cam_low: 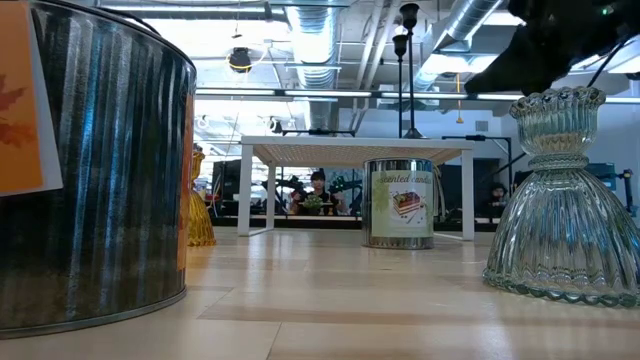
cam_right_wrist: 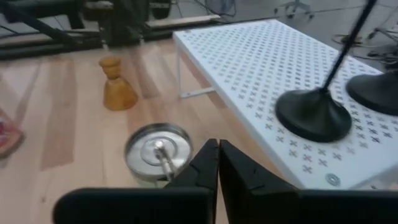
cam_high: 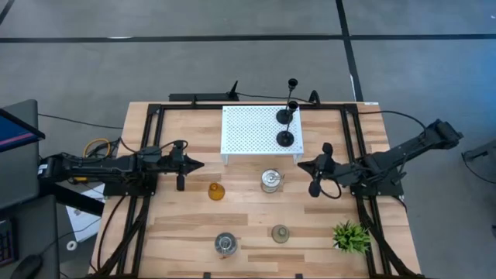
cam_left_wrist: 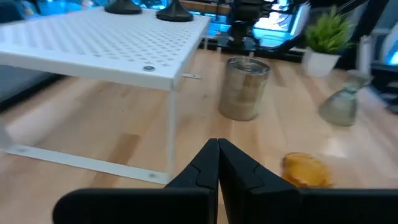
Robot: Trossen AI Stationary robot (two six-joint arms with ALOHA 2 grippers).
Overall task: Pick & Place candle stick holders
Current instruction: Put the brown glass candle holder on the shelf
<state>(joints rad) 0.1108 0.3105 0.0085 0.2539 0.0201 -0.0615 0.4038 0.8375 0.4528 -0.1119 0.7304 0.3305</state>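
Two black thin-stemmed holders stand by their round bases on the white perforated stand. An amber glass holder and a silvery jar stand on the table in front of the stand. A second silvery jar and a grey-green holder stand near the front edge. My left gripper is shut and empty, left of the stand. My right gripper is shut and empty, right of the middle jar.
A spiky green plant stands at the front right. Black frame rails run along both sides of the wooden table. The stand is open underneath on its thin legs.
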